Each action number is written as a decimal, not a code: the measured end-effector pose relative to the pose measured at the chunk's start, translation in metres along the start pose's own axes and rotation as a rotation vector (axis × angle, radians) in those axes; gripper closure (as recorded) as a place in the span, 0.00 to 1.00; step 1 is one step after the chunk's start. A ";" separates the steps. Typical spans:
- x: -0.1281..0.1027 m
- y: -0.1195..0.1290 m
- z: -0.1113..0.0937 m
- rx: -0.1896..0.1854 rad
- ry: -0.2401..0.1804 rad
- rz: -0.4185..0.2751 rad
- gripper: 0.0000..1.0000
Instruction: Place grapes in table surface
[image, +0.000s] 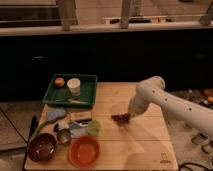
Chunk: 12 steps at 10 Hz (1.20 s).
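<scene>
Wood, light brown: table (145, 142), broad, with a small dark logo (163, 157) near its front right corner.
Grapes (120, 118): small dark bunch, low over or on the bare middle of the table; contact with the wood cannot be told.
Claw (129, 116): at the end of the white arm (160, 95), which reaches in from the right; it is down at table level, right against the right side of the grapes.
Claw state: cannot tell whether it is apart, together or clamped on the bunch.
Step in hand: judged to be the pick-up itself, at or near the point of gripping.
Next move calls for: a close on the bunch, then a straight lift clear so the berries are not dragged or rolled.
Tray (88, 98): green, at the back left, holding an orange (59, 81) and a white cup (74, 86).
Green cup (93, 127): nearest neighbour, just left of the grapes, apart from them.
Orange bowl (84, 151): front, left of centre.
Dark bowl (41, 147): front left corner.
In the way: nothing to the right or above; the green cup would matter only if the bunch rolled left.
</scene>
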 end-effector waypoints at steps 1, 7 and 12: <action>0.004 -0.011 -0.016 0.001 0.001 -0.013 1.00; -0.007 -0.045 -0.089 0.018 -0.014 -0.185 1.00; -0.028 -0.039 -0.111 0.025 -0.026 -0.300 1.00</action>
